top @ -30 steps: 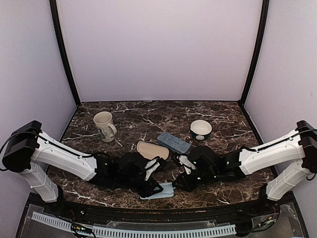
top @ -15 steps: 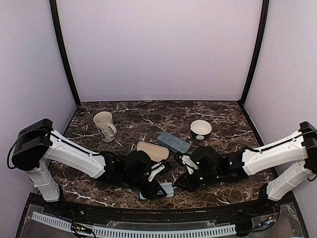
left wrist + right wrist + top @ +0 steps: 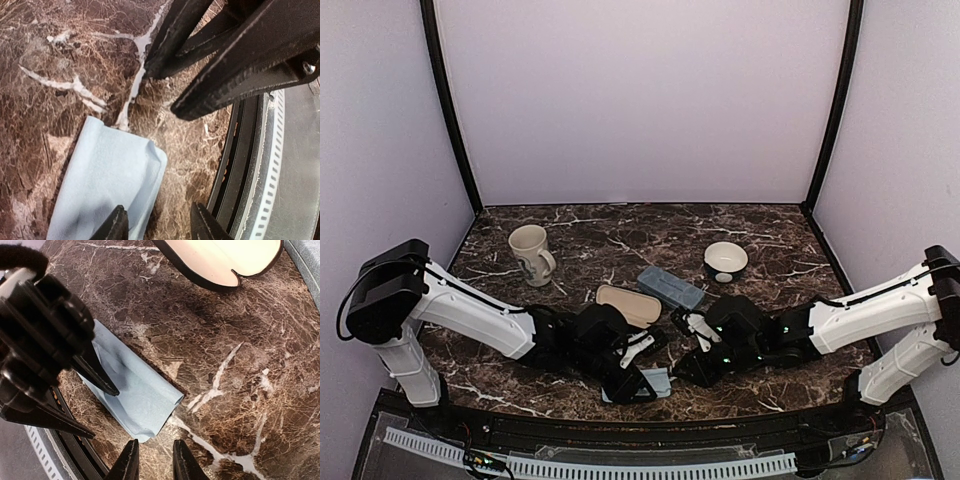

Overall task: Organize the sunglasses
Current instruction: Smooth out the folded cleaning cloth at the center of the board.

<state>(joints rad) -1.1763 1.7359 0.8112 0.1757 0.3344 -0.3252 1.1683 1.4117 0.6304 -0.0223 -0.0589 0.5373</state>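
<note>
No sunglasses show in any view. A folded light-blue cloth (image 3: 658, 381) lies at the table's front edge. It also appears in the left wrist view (image 3: 107, 185) and the right wrist view (image 3: 137, 395). My left gripper (image 3: 636, 383) hangs low over the cloth's near end. Its jaws (image 3: 159, 227) are open with nothing between them: one tip is over the cloth, the other over bare marble. My right gripper (image 3: 684, 370) points at the cloth's right corner, its jaws (image 3: 154, 462) narrowly open and empty.
An open black case with a cream lining (image 3: 628, 303) lies behind the grippers, and a shut blue-grey case (image 3: 670, 288) lies beside it. A cream mug (image 3: 530, 253) stands back left and a white bowl (image 3: 725, 260) back right. The black table rim (image 3: 240, 165) runs just beside the cloth.
My left gripper's jaws have opened wider and the left arm has shifted slightly right over the cloth. The right arm has barely moved.
</note>
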